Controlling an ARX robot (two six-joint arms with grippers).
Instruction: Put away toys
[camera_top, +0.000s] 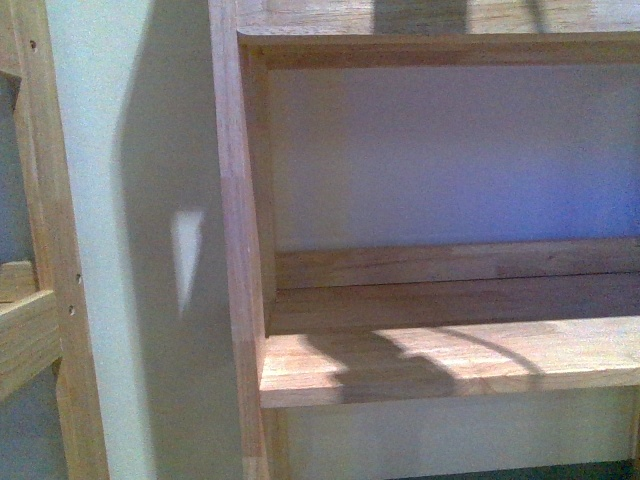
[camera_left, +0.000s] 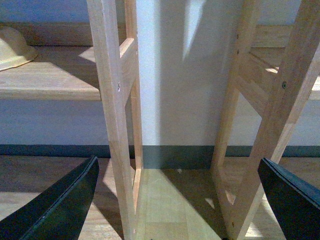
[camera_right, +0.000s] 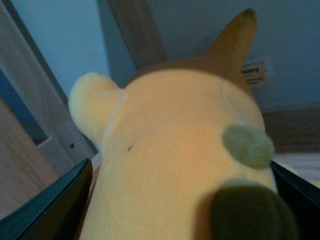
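Observation:
The orange-yellow plush animal (camera_right: 170, 150) fills the right wrist view, with a pointed ear (camera_right: 235, 35), a white tag (camera_right: 255, 72) and dark round patches. It sits between the spread fingers of my right gripper (camera_right: 181, 165), which is open around it; I cannot tell whether the pads touch it. My left gripper (camera_left: 178, 162) is open and empty, low above a wooden floor, facing the gap between two wooden shelf frames. A pale yellow rounded shape (camera_left: 12, 47) lies on a shelf in the left wrist view. Neither arm shows in the front view.
The front view shows a wooden shelf unit (camera_top: 450, 355) with a board lit by sun and a white wall behind. Wooden uprights (camera_left: 112, 115) (camera_left: 270, 120) stand close ahead of the left gripper. A dark skirting (camera_left: 175, 155) runs along the wall.

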